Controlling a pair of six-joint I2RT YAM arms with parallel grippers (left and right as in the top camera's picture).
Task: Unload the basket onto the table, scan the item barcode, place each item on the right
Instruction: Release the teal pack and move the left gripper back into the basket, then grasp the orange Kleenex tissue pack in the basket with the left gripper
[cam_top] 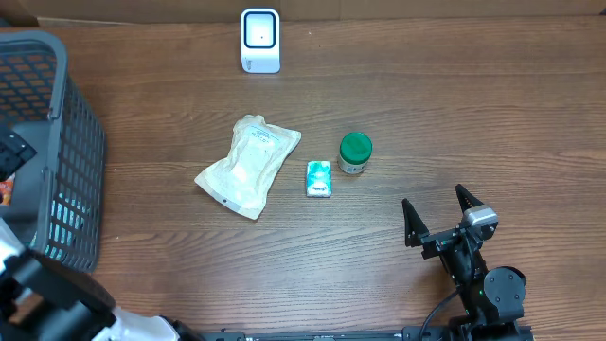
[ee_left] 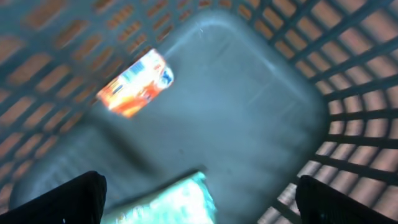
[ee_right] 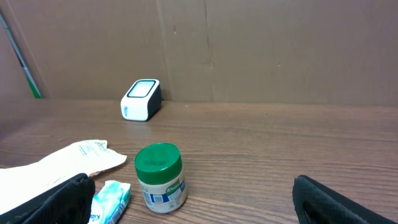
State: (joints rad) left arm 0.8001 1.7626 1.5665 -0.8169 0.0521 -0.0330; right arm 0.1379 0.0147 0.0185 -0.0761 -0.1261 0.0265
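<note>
On the wooden table lie a white pouch (cam_top: 248,165), a small teal tissue pack (cam_top: 319,178) and a green-lidded jar (cam_top: 355,152). The white barcode scanner (cam_top: 259,40) stands at the far edge. My right gripper (cam_top: 437,216) is open near the front right, well above the table and facing the jar (ee_right: 160,177), with nothing between its fingers. My left gripper (ee_left: 205,198) is open inside the grey basket (ee_left: 348,93), above a blurred teal packet (ee_left: 168,202); an orange packet (ee_left: 134,84) lies farther in.
The grey mesh basket (cam_top: 57,142) stands at the table's left edge. A cardboard wall backs the table behind the scanner (ee_right: 140,99). In the right wrist view the tissue pack (ee_right: 111,200) and pouch (ee_right: 56,165) lie left of the jar.
</note>
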